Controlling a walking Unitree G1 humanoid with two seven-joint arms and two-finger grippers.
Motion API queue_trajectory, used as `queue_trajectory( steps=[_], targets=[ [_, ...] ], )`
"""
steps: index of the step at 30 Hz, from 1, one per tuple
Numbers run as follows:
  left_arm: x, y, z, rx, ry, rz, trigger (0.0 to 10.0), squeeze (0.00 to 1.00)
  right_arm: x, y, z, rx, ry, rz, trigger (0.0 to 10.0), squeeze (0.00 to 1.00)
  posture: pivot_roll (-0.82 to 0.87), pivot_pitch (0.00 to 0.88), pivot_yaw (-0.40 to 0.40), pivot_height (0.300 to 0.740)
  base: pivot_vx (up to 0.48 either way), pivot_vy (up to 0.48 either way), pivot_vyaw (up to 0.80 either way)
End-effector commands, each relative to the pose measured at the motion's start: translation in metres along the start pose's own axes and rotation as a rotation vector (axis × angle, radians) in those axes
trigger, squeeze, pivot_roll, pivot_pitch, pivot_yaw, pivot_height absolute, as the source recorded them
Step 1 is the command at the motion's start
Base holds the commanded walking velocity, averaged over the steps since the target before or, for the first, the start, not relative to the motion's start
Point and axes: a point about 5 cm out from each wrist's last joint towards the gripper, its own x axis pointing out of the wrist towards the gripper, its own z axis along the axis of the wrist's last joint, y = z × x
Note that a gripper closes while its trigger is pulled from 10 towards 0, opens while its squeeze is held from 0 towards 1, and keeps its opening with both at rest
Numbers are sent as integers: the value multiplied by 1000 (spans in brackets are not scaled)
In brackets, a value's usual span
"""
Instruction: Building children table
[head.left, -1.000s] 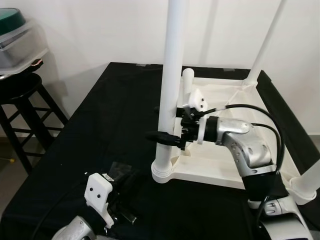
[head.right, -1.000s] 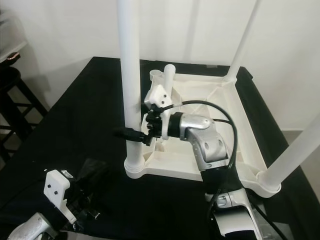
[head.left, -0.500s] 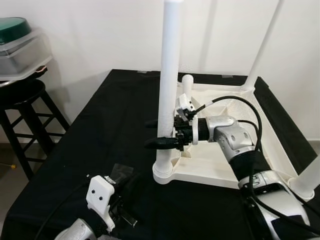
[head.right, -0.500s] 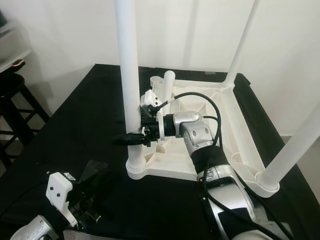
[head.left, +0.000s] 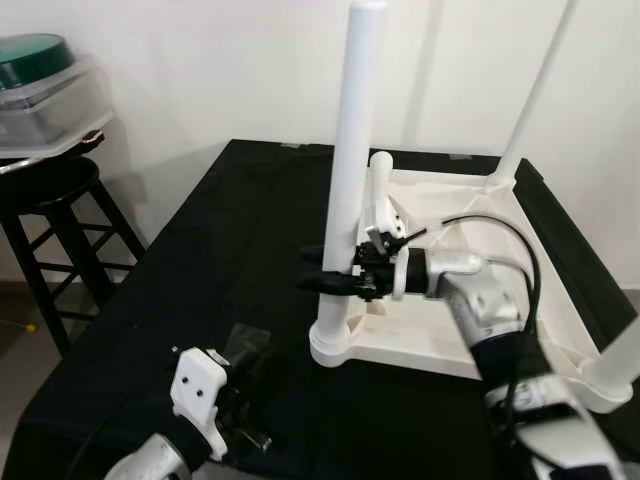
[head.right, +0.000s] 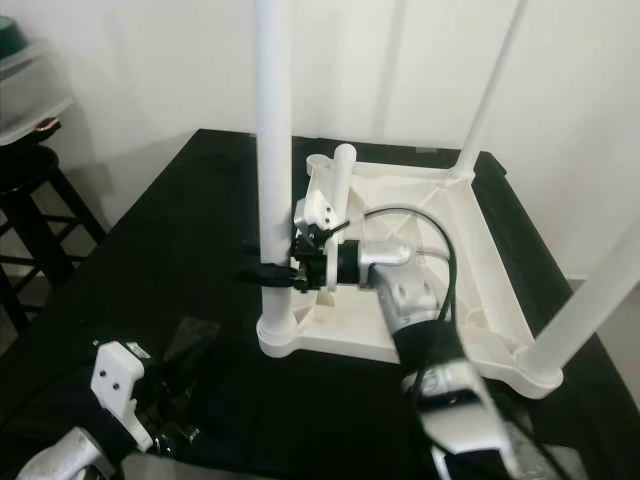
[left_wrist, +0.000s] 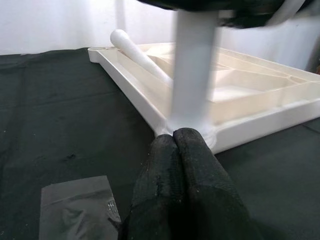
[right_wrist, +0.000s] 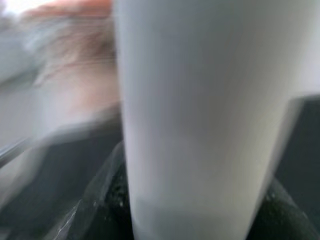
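A white plastic children's table (head.left: 455, 200) lies upside down on a black-covered worktop. Three legs stand upright in its corners: the near-left leg (head.left: 350, 170), a far-right leg (head.left: 532, 95) and a near-right leg (head.left: 622, 358). A loose leg (left_wrist: 140, 52) lies by the far-left corner. My right gripper (head.left: 325, 272) is shut on the near-left leg, a little above its socket, one black finger on each side. That leg (right_wrist: 200, 115) looms blurred and close in the right wrist view. My left gripper (left_wrist: 173, 137) is shut on nothing, low over the worktop, pointing at that leg's base.
A small clear plastic bag (left_wrist: 80, 207) lies on the black cloth beside my left gripper. A black stool (head.left: 50, 195) carrying a clear container (head.left: 50, 100) with a green lid stands off the worktop's left edge. A white wall runs behind.
The head view has shifted. My right gripper stays around the near-left leg while its forearm has stretched out lower. The left gripper has hardly moved.
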Motion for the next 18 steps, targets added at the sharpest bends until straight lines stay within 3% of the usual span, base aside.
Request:
queue_trajectory(
  steps=[1, 2, 3, 5, 10, 11, 14, 15, 18],
  targets=[
    [0, 1, 2, 5, 5, -13, 0, 0, -18, 10, -40, 42, 178, -334, 0, 0, -10, 62, -8, 740, 0, 0, 0],
    [0, 1, 2, 5, 5, -13, 0, 0, -18, 10, -40, 42, 178, -334, 0, 0, -10, 62, -8, 740, 0, 0, 0],
    [0, 1, 2, 6, 4, -15, 0, 0, -22, 28, -52, 59, 209, -386, 0, 0, -9, 64, -5, 740, 0, 0, 0],
    [2, 3, 2, 13, 5, -18, 0, 0, -16, 27, -38, 0, 164, -389, 0, 0, -36, 54, 16, 740, 0, 0, 0],
    [8, 3, 1, 14, 11, -61, 0, 0, -11, 18, -39, -34, 195, -351, 0, 0, -19, 44, -3, 740, 0, 0, 0],
    [8, 3, 0, 13, 11, -57, 0, 0, -10, 18, -38, -19, 200, -344, 10000, 0, -27, 43, 8, 740, 0, 0, 0],
    [7, 4, 0, 14, 9, -35, 0, 0, -8, 16, -34, 11, 196, -309, 10000, 0, -23, 40, 5, 740, 0, 0, 0],
    [7, 4, 0, 14, 9, -31, 0, 0, -8, 14, -30, 44, 183, -246, 10000, 1000, -14, 37, 0, 740, 0, 0, 0],
    [7, 4, -1, 13, 11, -29, 0, 0, -8, 19, -14, 70, 146, -114, 10000, 1000, -13, 36, 0, 740, 0, 0, 0]
  ],
)
